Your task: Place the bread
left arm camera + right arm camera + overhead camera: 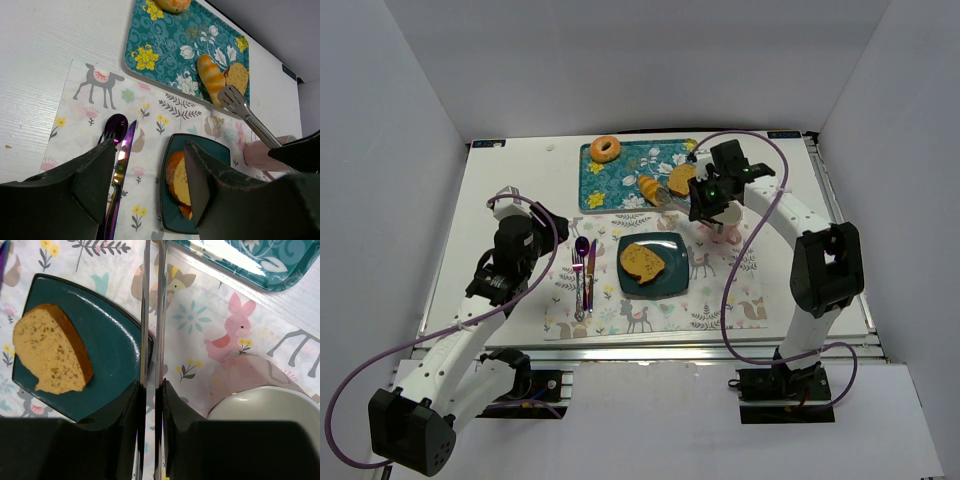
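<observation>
Overhead, the right arm reaches forward and bends leftward, the right gripper [708,200] clamped on metal tongs [240,107] whose flat tip sits at the near edge of the tray [165,45], beside a roll [211,77]. The left gripper [149,150] hovers, jaws apart, over the placemat [720,300] near the cutlery [584,275]. The bread slice [642,262] lies flat on the plate, inside its rim, long axis slanting far-left to near-right; a pink cup [725,232] stands just right of the tongs
</observation>
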`<action>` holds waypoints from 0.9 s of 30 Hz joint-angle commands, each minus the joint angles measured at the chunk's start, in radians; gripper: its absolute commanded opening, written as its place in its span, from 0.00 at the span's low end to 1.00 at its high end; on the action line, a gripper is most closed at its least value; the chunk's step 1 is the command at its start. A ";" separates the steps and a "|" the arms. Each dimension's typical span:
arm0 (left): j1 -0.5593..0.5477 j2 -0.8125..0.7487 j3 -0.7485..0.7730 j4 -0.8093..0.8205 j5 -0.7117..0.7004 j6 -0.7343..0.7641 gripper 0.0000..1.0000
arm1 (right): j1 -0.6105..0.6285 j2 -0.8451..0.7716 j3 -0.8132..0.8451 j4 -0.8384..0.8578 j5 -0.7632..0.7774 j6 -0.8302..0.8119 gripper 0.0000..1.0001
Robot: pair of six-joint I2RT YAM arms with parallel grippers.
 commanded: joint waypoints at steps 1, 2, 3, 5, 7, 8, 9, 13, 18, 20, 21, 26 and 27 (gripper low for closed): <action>0.003 -0.007 0.019 0.003 -0.008 0.001 0.67 | -0.043 -0.084 0.018 0.045 -0.097 -0.017 0.01; 0.003 -0.005 0.020 0.003 -0.006 0.001 0.67 | -0.051 -0.110 0.017 0.049 -0.119 -0.022 0.00; 0.003 -0.005 0.020 0.004 -0.006 0.001 0.67 | -0.060 -0.122 0.009 0.057 -0.137 -0.034 0.00; 0.003 -0.001 0.022 0.009 -0.003 0.001 0.67 | -0.077 -0.168 -0.006 0.061 -0.191 -0.052 0.00; 0.003 0.003 0.022 0.013 -0.001 0.001 0.67 | -0.083 -0.225 -0.052 0.065 -0.251 -0.121 0.00; 0.003 0.003 0.023 0.013 0.000 0.001 0.67 | -0.085 -0.249 -0.075 0.063 -0.269 -0.147 0.00; 0.003 0.003 0.023 0.013 0.000 0.001 0.67 | -0.085 -0.271 -0.134 0.063 -0.289 -0.177 0.00; 0.005 0.003 0.020 0.013 -0.001 0.001 0.67 | -0.085 -0.435 -0.289 -0.033 -0.421 -0.409 0.00; 0.003 0.001 0.008 0.024 0.009 -0.003 0.67 | -0.085 -0.587 -0.455 -0.132 -0.434 -0.680 0.00; 0.003 0.006 0.006 0.029 0.012 -0.003 0.67 | -0.083 -0.647 -0.514 -0.132 -0.400 -0.709 0.00; 0.003 0.009 0.006 0.030 0.014 -0.003 0.67 | -0.085 -0.660 -0.526 -0.133 -0.394 -0.727 0.00; 0.003 0.019 0.011 0.035 0.020 0.000 0.67 | -0.085 -0.711 -0.577 -0.141 -0.349 -0.754 0.00; 0.003 0.019 0.010 0.038 0.021 0.000 0.67 | -0.083 -0.716 -0.595 -0.136 -0.346 -0.755 0.00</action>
